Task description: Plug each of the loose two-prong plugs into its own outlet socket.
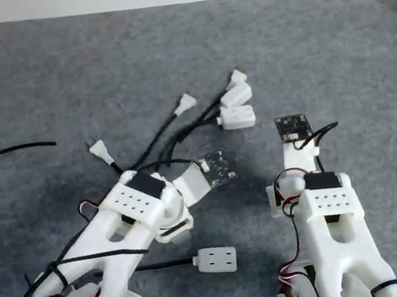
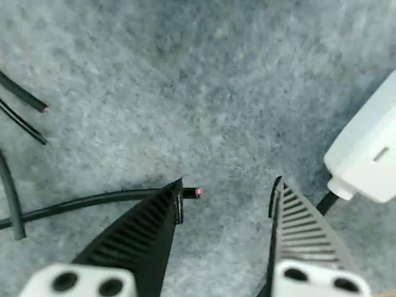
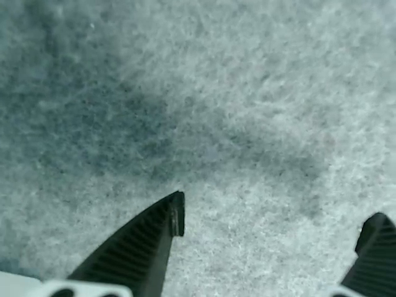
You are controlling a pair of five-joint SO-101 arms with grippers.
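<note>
While the left gripper (image 2: 227, 192) is part open and right gripper (image 3: 275, 219) gapes wide, both empty | plug (image 1: 100, 152) lies flat on worktop (image 1: 24, 85), long axis diagonal, prongs toward far left | apart from left gripper, to its left

Left plug (image 1: 99, 151): white, two-prong, loose, flat on grey felt left of centre, prongs aimed far-left, black cord trailing near-right. Second plug (image 1: 185, 104): white, loose, farther and to right, prongs aimed far-right, black cord trailing near-left. Socket cluster (image 1: 237, 117): three white blocks bunched at far centre, black cords running near-left. Near socket block (image 1: 215, 259): white rectangle, face up, slots showing, black cord running left.
</note>
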